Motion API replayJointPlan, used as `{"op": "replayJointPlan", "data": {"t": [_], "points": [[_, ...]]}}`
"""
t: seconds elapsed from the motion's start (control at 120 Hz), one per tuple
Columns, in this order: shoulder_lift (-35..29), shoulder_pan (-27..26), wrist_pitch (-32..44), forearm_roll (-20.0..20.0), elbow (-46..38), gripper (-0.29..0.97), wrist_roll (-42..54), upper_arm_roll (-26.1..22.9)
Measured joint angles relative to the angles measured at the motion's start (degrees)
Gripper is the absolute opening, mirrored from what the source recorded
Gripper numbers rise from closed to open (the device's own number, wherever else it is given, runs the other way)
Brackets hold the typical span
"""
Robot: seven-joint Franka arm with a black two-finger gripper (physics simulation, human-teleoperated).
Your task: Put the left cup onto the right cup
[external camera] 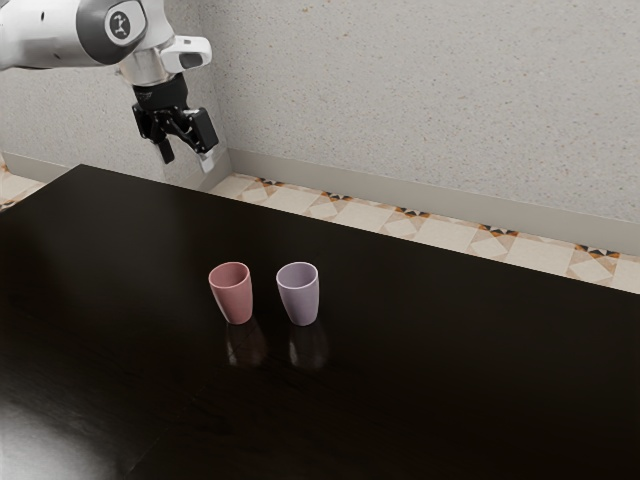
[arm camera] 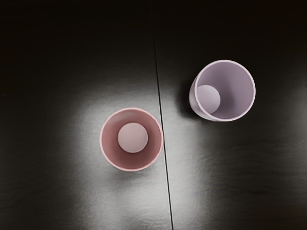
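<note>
Looking at the exterior view, pink cup and lilac cup both stand upright on the dark table. Mouths are up, long axis vertical, bases narrower than rims. Lilac sits at 3 o'clock of the pink one, near it but w/ a clear gap, not touching. Faint reflections of both show in the glossy top right below them.

Gripper hangs high at abt 11 o'clock from the pink cup, well apart from both cups. Jaws are spread apart w/ nothing between them. The arm is cut off by the frame edge at upper left.

Wrist view looks down into both: pink cup is seen almost straight down so its outer wall is hidden, just rim + pale bottom. Lilac cup shows a bit of its outer side. A thin seam in the tabletop runs between the two.
</note>
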Motion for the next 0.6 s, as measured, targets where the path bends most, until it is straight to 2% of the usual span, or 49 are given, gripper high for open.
{"op": "replayJointPlan", "data": {"t": [0.442,0.6], "points": [[0.0,0.0,0.2,0.0,-0.1,0.68,0.0,0.0],[-0.8,-0.1,0.3,0.0,-2.9,0.68,-0.1,0.1]]}}
